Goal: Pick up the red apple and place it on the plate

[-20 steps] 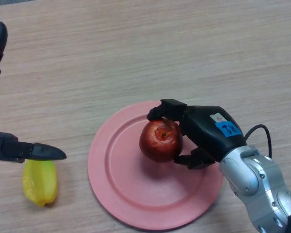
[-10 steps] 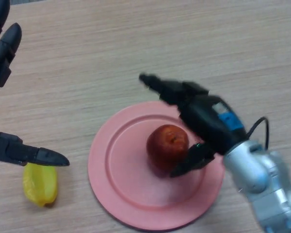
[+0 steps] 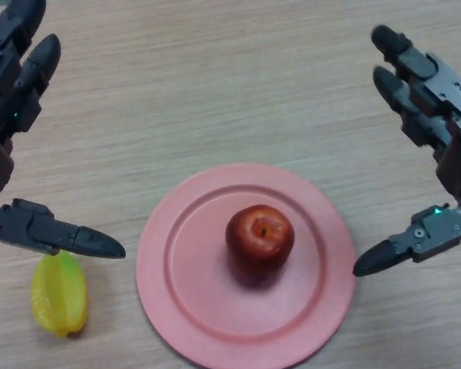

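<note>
The red apple (image 3: 260,234) stands upright in the middle of the pink plate (image 3: 177,269) on the wooden table. My right hand (image 3: 438,146) is at the right edge, open, fingers straight and pointing away, its thumb low beside the plate's right rim, apart from the apple. My left hand (image 3: 11,100) is at the left edge, open, fingers straight, its thumb stretched out above a yellow fruit.
A yellow star fruit (image 3: 59,294) lies on the table left of the plate, just under my left thumb. The wooden table (image 3: 215,84) stretches bare behind the plate.
My right hand has let go of the apple, opened and drawn back to the right. The apple stays on the plate. My left hand has come further into view.
</note>
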You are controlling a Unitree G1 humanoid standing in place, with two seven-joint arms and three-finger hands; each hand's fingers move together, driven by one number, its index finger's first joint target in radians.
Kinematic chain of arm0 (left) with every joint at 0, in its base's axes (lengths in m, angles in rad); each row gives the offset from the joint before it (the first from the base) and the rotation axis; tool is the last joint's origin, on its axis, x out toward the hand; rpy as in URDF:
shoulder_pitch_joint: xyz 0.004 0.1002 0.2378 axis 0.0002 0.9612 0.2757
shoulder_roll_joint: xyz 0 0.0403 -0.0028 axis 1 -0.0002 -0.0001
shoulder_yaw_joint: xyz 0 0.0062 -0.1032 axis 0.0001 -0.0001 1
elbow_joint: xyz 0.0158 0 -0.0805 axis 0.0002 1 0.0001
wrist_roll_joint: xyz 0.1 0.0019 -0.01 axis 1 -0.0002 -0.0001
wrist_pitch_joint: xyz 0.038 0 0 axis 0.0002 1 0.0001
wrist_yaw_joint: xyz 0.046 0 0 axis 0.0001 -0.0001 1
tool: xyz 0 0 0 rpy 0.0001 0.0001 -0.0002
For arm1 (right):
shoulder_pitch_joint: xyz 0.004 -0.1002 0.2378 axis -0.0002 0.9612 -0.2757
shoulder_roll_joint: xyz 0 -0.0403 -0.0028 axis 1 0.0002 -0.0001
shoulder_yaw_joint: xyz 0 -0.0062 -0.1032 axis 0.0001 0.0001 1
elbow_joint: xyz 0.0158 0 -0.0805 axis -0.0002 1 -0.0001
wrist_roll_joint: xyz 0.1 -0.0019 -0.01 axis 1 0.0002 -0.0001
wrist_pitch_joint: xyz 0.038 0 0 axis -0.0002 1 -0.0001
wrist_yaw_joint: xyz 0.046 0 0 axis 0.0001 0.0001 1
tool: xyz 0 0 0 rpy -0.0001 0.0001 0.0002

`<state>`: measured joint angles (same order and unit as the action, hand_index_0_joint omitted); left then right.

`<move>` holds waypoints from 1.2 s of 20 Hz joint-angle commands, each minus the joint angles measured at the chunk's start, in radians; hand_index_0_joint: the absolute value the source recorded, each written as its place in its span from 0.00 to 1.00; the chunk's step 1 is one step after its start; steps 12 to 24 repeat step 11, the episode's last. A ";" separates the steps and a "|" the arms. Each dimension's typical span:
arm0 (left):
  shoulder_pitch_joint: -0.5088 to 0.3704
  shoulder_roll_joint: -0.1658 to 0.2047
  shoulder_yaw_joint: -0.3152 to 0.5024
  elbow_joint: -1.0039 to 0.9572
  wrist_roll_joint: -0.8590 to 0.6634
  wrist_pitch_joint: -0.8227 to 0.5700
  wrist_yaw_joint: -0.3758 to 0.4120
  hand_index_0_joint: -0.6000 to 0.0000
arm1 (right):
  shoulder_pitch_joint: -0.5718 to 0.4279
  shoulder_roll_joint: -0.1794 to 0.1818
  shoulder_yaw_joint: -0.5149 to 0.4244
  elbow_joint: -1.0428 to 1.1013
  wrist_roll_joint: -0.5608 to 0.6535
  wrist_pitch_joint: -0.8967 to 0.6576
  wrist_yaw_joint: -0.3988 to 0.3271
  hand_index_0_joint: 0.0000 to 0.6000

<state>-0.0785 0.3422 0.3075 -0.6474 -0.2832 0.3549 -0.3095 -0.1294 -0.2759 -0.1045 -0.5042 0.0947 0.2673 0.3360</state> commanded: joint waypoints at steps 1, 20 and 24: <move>-0.030 0.043 0.065 -0.018 -0.004 -0.117 0.037 1.00 | -0.025 -0.042 -0.073 -0.111 0.115 -0.046 -0.036 0.00; -0.049 0.051 0.039 -0.018 0.001 -0.104 0.030 1.00 | 0.001 -0.029 -0.049 -0.197 0.121 0.023 -0.068 0.00; -0.049 0.051 0.039 -0.018 0.001 -0.104 0.030 1.00 | 0.001 -0.029 -0.049 -0.197 0.121 0.023 -0.068 0.00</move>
